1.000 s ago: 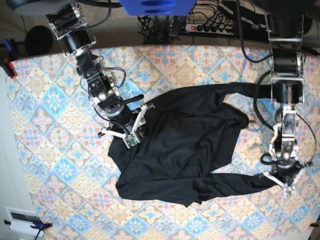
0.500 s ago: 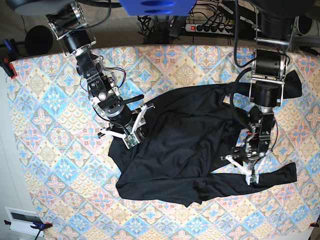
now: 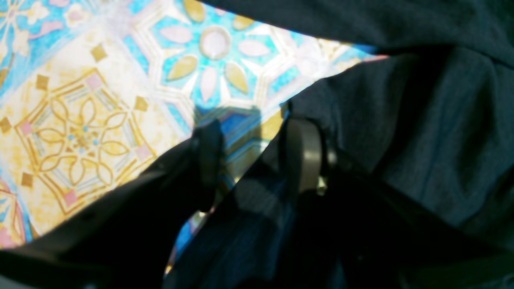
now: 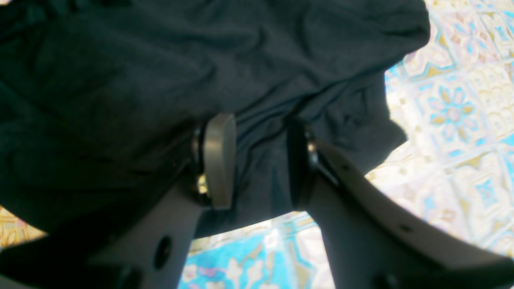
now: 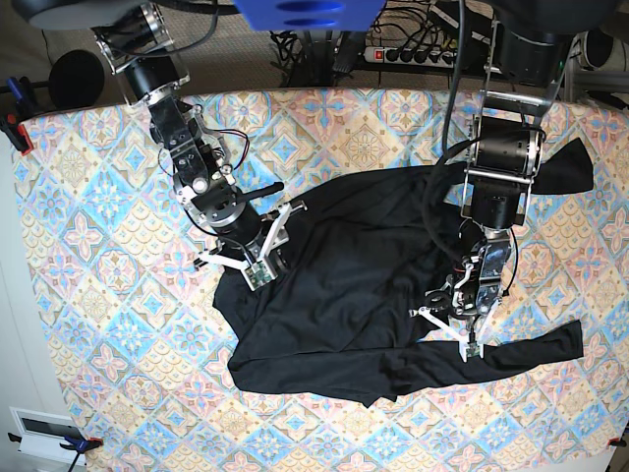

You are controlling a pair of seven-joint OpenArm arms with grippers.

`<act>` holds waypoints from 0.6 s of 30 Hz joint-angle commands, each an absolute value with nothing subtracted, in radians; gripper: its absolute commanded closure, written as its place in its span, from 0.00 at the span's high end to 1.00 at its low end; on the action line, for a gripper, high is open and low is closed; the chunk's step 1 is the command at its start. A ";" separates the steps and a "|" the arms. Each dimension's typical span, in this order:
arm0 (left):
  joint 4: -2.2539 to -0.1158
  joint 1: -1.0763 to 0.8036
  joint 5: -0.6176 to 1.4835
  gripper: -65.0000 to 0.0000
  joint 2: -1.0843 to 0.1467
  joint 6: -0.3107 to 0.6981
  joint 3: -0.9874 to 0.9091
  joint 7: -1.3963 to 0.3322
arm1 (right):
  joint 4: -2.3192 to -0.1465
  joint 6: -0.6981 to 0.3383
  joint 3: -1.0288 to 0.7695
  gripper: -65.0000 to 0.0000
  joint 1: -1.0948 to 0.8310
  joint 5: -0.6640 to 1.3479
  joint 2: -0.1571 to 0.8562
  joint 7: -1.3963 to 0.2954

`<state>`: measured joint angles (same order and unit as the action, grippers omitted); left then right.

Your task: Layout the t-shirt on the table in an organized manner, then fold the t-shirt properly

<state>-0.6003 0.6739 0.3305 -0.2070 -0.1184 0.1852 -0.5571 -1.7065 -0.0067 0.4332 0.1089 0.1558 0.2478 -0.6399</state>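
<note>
Base view: black t-shirt (image 5: 364, 285) lies crumpled across the middle of the tile-patterned bench (image 5: 88, 246), with one long dark strip reaching out to the lower right and another toward the upper right corner. Right claw (image 5: 254, 258) hovers well above the shirt's left edge, on that view's left. Left claw (image 5: 454, 324) is down at the shirt's right side, just above the lower strip.

Right wrist view: the claw's (image 4: 257, 160) fingers (image 4: 219, 160) stand apart, with a fold of shirt (image 4: 140, 80) running up between them. The pads do not press the cloth. Patterned bench (image 4: 453, 120) shows to the right and below.

Left wrist view: the claw (image 3: 253, 156) is parted, with bare bench (image 3: 100, 100) showing through the gap. One finger (image 3: 303, 154) lies against the shirt's (image 3: 421, 120) edge, the other stands over the bench cloth. Nothing is gripped between them. More dark cloth crosses the top of that view.
</note>
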 commanded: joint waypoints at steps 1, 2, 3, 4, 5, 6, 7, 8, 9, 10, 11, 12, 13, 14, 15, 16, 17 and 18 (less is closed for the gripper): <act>-0.602 0.699 0.334 0.43 -0.200 -0.114 0.185 -0.561 | -1.728 -0.005 0.426 0.32 0.127 0.151 0.251 -0.616; -0.602 0.699 0.334 0.41 -0.199 -0.114 0.185 -0.561 | -1.728 -0.005 0.426 0.32 0.127 0.151 0.251 -0.616; -0.605 0.699 0.334 0.39 -0.199 -0.114 0.185 -0.561 | -1.728 -0.005 0.426 0.32 0.127 0.151 0.251 -0.616; -0.610 0.699 0.334 0.33 -0.199 -0.114 0.185 -0.561 | -1.728 -0.005 0.426 0.32 0.127 0.151 0.251 -0.616; -0.618 0.699 0.334 0.27 -0.200 -0.114 0.182 -0.561 | -1.728 -0.005 0.426 0.32 0.127 0.151 0.251 -0.618; -0.630 0.700 0.334 0.19 -0.203 -0.114 0.180 -0.561 | -1.728 -0.005 0.426 0.32 0.125 0.151 0.251 -0.618; -0.642 0.702 0.334 0.11 -0.213 -0.114 0.180 -0.556 | -1.728 -0.005 0.426 0.32 0.125 0.151 0.251 -0.618; -0.659 0.705 0.334 0.03 -0.239 -0.114 0.179 -0.556 | -1.728 -0.005 0.426 0.32 0.125 0.151 0.251 -0.618; -0.679 0.705 0.335 0.00 -0.255 -0.114 0.179 -0.556 | -1.730 -0.005 0.426 0.32 0.125 0.151 0.251 -0.618; -0.696 0.707 0.335 0.00 -0.269 -0.114 0.179 -0.559 | -1.730 -0.005 0.426 0.32 0.125 0.151 0.251 -0.618; -0.711 0.707 0.335 0.00 -0.280 -0.114 0.179 -0.561 | -1.730 -0.005 0.426 0.32 0.125 0.151 0.251 -0.618; -0.730 0.707 0.335 0.00 -0.300 -0.114 0.179 -0.562 | -1.730 -0.005 0.426 0.32 0.125 0.151 0.251 -0.618; -0.748 0.707 0.335 0.00 -0.318 -0.114 0.179 -0.564 | -1.730 -0.005 0.426 0.32 0.125 0.151 0.251 -0.618; -0.766 0.707 0.335 0.00 -0.334 -0.114 0.179 -0.564 | -1.730 -0.005 0.426 0.32 0.125 0.151 0.251 -0.618; -0.786 0.707 0.335 0.00 -0.354 -0.114 0.179 -0.573 | -1.730 -0.005 0.426 0.32 0.125 0.151 0.251 -0.618; -0.809 0.707 0.337 0.00 -0.383 -0.114 0.177 -0.590 | -1.730 -0.005 0.426 0.32 0.125 0.151 0.251 -0.618; -0.840 0.707 0.343 0.00 -0.406 -0.114 0.176 -0.598 | -1.730 -0.005 0.426 0.32 0.125 0.151 0.251 -0.618; -0.868 0.707 0.357 0.00 -0.429 -0.114 0.170 -0.604 | -1.730 -0.005 0.426 0.32 0.125 0.151 0.251 -0.618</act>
<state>-0.8482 0.6674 0.3614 -0.4152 -0.1070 0.1772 -0.6308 -1.7084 -0.0067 0.4316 0.1081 0.1558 0.2497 -0.6407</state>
